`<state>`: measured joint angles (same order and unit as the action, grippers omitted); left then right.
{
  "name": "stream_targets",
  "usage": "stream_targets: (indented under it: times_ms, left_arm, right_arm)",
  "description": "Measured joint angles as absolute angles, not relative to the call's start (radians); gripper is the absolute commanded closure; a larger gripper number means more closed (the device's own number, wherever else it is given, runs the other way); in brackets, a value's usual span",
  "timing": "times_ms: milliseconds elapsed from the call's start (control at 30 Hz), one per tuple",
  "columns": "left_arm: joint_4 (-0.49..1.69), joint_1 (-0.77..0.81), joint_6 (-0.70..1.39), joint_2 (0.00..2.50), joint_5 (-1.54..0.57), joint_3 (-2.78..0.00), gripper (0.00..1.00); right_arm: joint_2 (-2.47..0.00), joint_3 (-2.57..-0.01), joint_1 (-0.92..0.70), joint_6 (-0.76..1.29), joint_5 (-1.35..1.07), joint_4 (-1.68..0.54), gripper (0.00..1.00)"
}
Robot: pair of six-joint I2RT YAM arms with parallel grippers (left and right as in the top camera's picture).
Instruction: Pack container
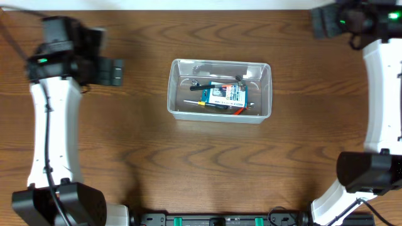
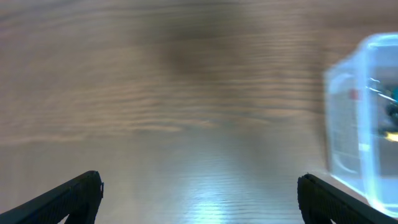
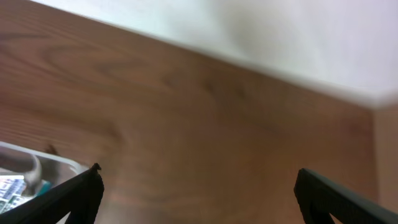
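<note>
The clear plastic container (image 1: 219, 90) sits in the middle of the wooden table. Inside lie a small blue-and-white box (image 1: 227, 94), a black pen-like tool (image 1: 210, 83) and a yellow-tipped tool (image 1: 207, 103). My left gripper (image 1: 115, 71) is open and empty, to the left of the container; the container's end wall shows at the right edge of the left wrist view (image 2: 367, 118). My right gripper (image 1: 321, 22) is open and empty at the far right corner of the table; the container's corner shows at the lower left of the right wrist view (image 3: 37, 168).
The wooden table (image 1: 125, 144) spreads around the container. The table's far edge and a pale wall (image 3: 298, 37) lie beyond the right gripper. The arm bases (image 1: 370, 172) stand at the near corners.
</note>
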<state>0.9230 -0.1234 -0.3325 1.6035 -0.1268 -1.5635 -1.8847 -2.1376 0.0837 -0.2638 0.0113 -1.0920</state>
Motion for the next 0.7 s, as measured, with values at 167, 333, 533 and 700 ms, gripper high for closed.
stream_targets:
  times_ms: [167, 333, 533, 700]
  left_arm:
    - [0.963, -0.011, -0.332, 1.604, -0.09, -1.563, 0.02]
    - [1.003, 0.043, -0.331, 1.603, -0.072, -1.563, 0.02]
    - [0.998, 0.062, -0.302, 1.528, -0.069, -1.534, 0.02]
    - [0.89, 0.062, -0.287, 1.303, -0.067, -1.384, 0.02]
  right_arm:
    - [-1.908, -2.129, 0.213, -0.173, 0.002, -1.182, 0.01]
    - [-1.906, -2.127, 0.297, -0.135, -0.045, -1.273, 0.01]
    - [-1.842, -2.042, 0.32, -0.118, -0.072, -1.328, 0.01]
    - [-1.626, -1.764, 0.295, -0.112, -0.076, -1.254, 0.01]
